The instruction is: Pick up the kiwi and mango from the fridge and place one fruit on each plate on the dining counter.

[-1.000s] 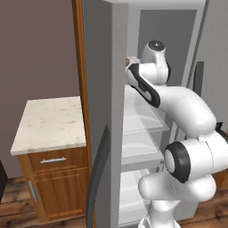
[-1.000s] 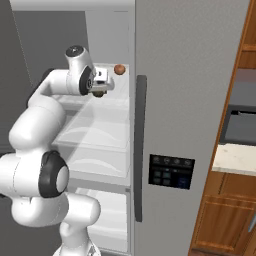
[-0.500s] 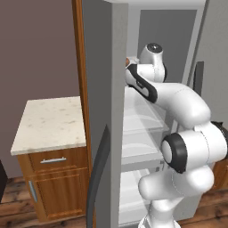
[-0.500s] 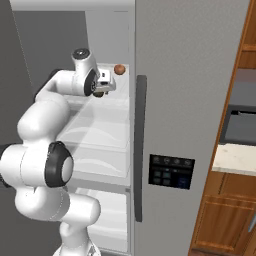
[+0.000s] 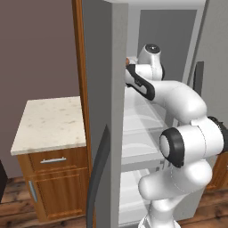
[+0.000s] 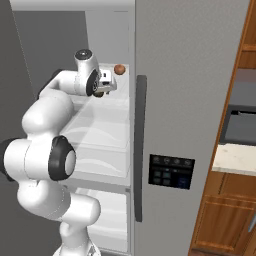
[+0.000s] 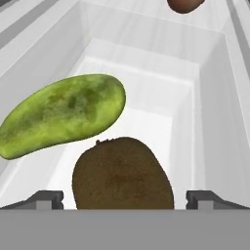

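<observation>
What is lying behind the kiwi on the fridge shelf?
Behind the kiwi lies the green mango, with a reddish round fruit farther back. The kiwi hides the shelf directly behind it.

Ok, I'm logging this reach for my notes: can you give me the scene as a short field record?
hand: open, inside the fridge, fingertips either side of the kiwi
kiwi: brown, between the fingertips, not gripped
mango: green, just beyond the kiwi
reddish fruit: farther back on the shelf
fridge door: open
</observation>
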Robot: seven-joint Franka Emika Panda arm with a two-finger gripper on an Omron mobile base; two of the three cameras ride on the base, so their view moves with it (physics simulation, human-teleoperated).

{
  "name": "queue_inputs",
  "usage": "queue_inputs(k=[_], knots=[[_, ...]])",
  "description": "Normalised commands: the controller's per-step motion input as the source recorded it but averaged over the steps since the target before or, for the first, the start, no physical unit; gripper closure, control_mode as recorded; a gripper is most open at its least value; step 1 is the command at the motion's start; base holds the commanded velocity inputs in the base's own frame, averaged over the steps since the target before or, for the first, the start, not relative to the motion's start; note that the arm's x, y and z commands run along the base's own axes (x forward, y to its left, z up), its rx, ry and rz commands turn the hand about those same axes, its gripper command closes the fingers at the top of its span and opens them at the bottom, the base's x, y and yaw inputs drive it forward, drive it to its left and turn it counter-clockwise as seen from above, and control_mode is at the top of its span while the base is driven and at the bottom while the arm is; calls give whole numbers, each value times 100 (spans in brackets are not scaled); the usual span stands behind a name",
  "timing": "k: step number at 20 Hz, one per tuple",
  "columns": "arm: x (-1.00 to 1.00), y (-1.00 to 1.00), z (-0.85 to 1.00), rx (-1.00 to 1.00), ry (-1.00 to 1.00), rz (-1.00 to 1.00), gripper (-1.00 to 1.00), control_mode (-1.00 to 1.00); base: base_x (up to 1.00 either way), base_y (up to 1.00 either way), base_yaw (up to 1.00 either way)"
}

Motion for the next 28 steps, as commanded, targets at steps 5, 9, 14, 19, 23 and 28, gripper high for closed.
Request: queue_inputs(k=[5,9,14,19,23,28], knots=[[0,4,-15,-4,2,3,100,-100,0,0,0],[0,9,-20,-4,3,4,100,-100,0,0,0],[-1,7,-12,-1,-1,5,100,-100,0,0,0],[-52,-4,10,2,-18,4,100,-100,0,0,0],[-67,-15,51,10,-16,0,100,-100,0,0,0],[-69,-13,61,12,-1,0,100,-100,0,0,0]])
